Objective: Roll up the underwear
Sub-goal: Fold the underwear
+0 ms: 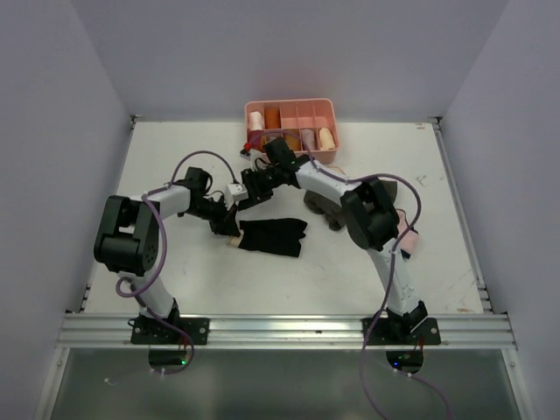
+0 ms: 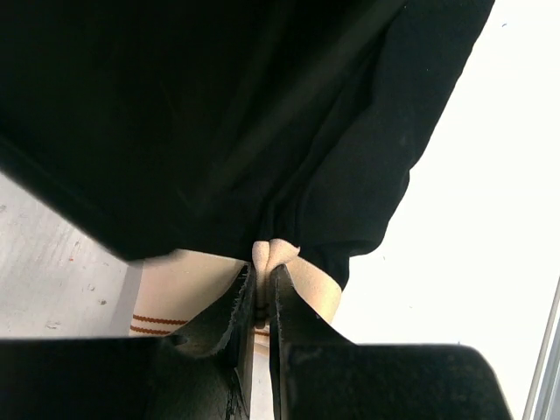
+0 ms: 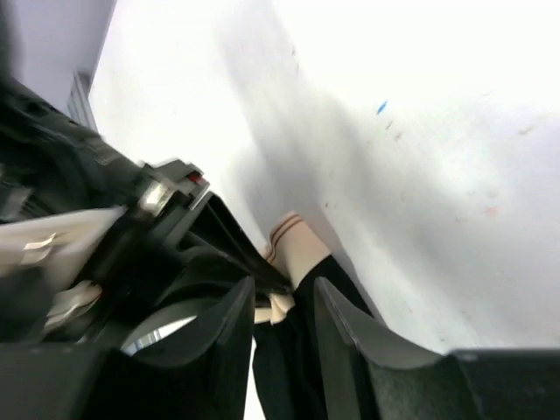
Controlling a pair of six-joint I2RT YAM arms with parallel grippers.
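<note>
Your L gripper [image 2: 265, 273] is clenched on the underwear [image 1: 276, 238], pinching a fold of its beige waistband [image 2: 184, 284] at the cloth's left end. Underwear lies flat approx mid-desk [image 1: 175, 157], w/ black part spread rightward. Your R gripper [image 3: 282, 293] hangs just over that same end, jaws apart, gripping nothing. Pink tray [image 1: 289, 103] sits at far edge.

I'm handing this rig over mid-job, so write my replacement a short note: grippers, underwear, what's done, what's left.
Left gripper: shut on the waistband at the underwear's end nearest the left arm.
Right gripper: jaws apart just above that end, apparently gripping nothing.
The underwear lies flat on the table, between the arms.
Done: edge pinched. Left: the whole roll.
</note>
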